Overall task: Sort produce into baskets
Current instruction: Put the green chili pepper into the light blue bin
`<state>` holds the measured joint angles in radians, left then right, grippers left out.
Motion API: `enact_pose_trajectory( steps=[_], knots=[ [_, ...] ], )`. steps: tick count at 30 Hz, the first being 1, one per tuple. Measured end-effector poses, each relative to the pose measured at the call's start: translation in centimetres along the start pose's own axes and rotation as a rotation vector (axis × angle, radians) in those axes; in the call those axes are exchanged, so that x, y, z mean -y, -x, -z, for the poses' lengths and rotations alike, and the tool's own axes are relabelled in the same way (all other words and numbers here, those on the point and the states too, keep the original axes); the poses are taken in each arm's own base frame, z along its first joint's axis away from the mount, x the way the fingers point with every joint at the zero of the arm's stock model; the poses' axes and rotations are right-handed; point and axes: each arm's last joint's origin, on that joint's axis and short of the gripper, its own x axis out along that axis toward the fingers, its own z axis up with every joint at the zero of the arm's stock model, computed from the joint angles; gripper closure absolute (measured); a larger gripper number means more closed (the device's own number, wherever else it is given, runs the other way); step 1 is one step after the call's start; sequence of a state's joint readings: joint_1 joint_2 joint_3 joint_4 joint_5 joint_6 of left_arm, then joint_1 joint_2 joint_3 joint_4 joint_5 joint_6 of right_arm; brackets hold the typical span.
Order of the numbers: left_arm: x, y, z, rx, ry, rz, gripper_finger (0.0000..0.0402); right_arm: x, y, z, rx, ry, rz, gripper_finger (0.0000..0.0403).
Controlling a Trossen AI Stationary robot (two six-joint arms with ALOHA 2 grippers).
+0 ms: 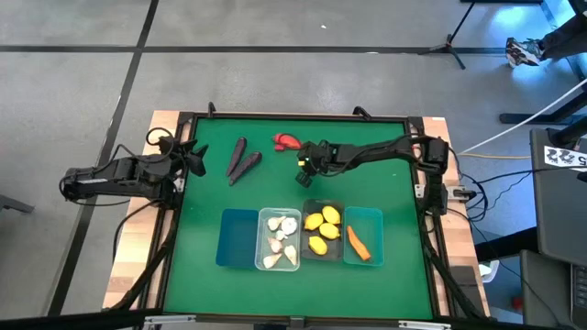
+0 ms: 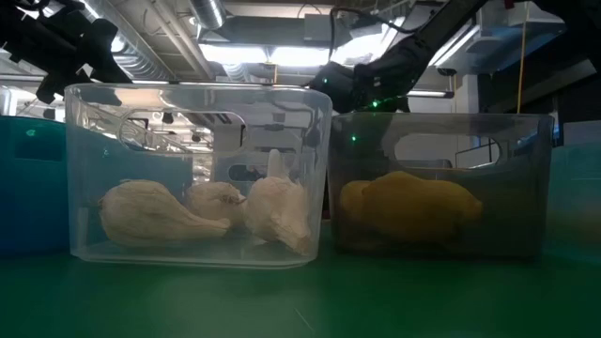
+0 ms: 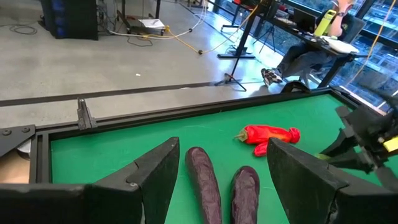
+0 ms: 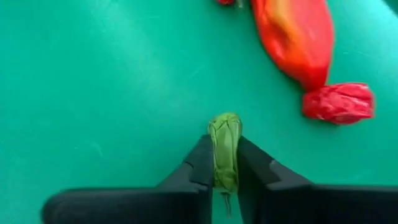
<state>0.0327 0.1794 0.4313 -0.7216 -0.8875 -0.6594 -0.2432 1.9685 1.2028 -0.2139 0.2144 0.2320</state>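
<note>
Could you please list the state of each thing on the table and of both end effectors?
Right end effector: shut on green stem.
Green stem: pinched, over the mat.
Red pepper: lying loose.
Left end effector: open, empty.
Purple pieces: loose.
Blue basket: empty.
Clear basket: holds garlic.

On the bench (image 1: 367,197), four bins stand side by side in a row near the front edge. From left: one bin (image 1: 238,238) with nothing visible in it, one (image 1: 279,239) holding garlic bulbs (image 1: 281,240), one (image 1: 322,230) holding lemons (image 1: 322,229), one (image 1: 363,236) holding a carrot (image 1: 358,244). Behind them lie two eggplants (image 1: 242,160) (touching each other), and right of these a pepper (image 1: 286,140). The right tool (image 4: 225,163) sits just right of the pepper; the left tool (image 3: 222,180) waits at the bench's left edge.
</note>
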Motion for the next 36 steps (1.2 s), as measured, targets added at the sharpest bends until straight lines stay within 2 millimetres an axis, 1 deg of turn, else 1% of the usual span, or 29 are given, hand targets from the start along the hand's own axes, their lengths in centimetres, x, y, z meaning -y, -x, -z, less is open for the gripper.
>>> enact_pose_trajectory(
  steps=[3,5,7,11,14,17,23,28,31,34,36],
  knots=[
    [0.0,0.0,0.0,0.0,0.0,0.0,0.0164,0.1,1.0,-0.4,0.013,-0.002,-0.004,0.0373],
    [0.0,0.0,0.0,0.0,0.0,0.0,0.0164,0.3,2.1,-0.8,0.023,-0.004,-0.007,0.0366],
    [0.0,0.0,0.0,0.0,0.0,0.0,0.0164,0.4,3.4,-1.2,0.033,-0.006,-0.014,0.035],
    [0.0,0.0,0.0,0.0,0.0,0.0,0.0164,0.9,6.7,-1.6,0.035,-0.006,-0.026,0.0325],
    [0.0,0.0,0.0,-0.001,-0.001,0.0,0.0164,1.0,9.6,-1.6,0.031,0.006,-0.037,0.0326],
    [0.0,0.0,0.0,0.0,0.0,0.0,0.0164,0.5,12.9,-1.0,0.015,0.038,-0.064,0.0335],
    [0.0,0.0,0.0,0.0,0.0,0.0,0.0164,-0.7,19.6,1.5,-0.047,0.04,-0.139,0.0344],
    [0.0,0.0,0.0,0.0,0.0,0.0,0.0164,-2.6,24.5,4.4,-0.076,-0.005,-0.224,0.034],
    [0.0,0.0,0.0,0.001,-0.001,-0.002,0.0164,-4.0,26.4,6.1,-0.079,-0.006,-0.243,0.0339],
    [0.0,0.0,0.0,0.003,0.001,-0.004,0.0164,-5.1,27.4,7.7,-0.078,-0.004,-0.193,0.0339],
    [0.0,0.0,0.0,0.003,0.001,-0.005,0.0164,-5.8,27.7,8.8,-0.089,-0.014,-0.144,0.0339]
  ],
)
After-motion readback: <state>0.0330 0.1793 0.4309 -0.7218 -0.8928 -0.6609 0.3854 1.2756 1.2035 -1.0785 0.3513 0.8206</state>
